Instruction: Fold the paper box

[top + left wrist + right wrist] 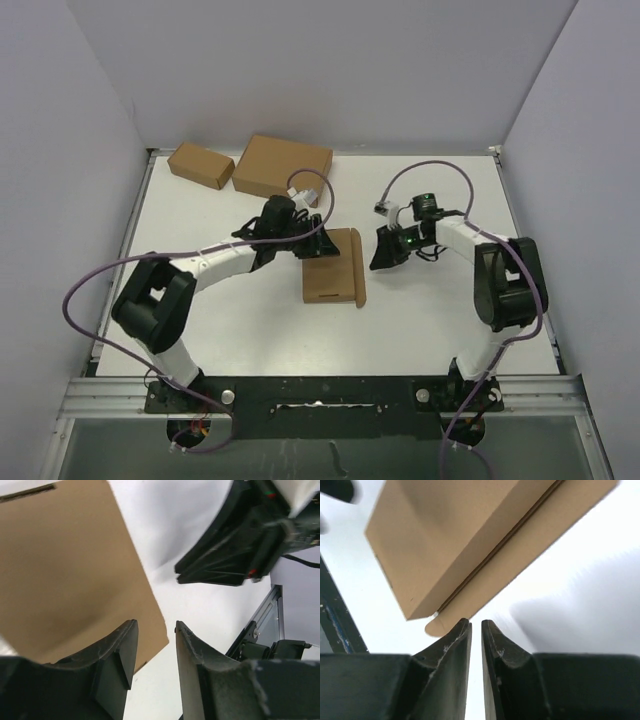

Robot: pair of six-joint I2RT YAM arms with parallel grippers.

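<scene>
The paper box (333,265) lies flat in the middle of the table, brown, with a narrow flap along its right side. My left gripper (305,243) hovers at the box's upper left corner. In the left wrist view its jaws (156,627) stand apart with a corner of the box and white table between them, and the box (65,570) fills the left. My right gripper (378,260) sits just right of the flap, apart from it. In the right wrist view (476,623) only a narrow slit parts its jaws, nothing is in it, and the box (455,535) and its rounded tab lie just ahead.
Two other cardboard boxes stand at the back left, a small one (200,165) and a larger one (282,166). The right gripper's black fingers (215,565) show across from the left wrist camera. A metal rail (320,385) runs along the near edge.
</scene>
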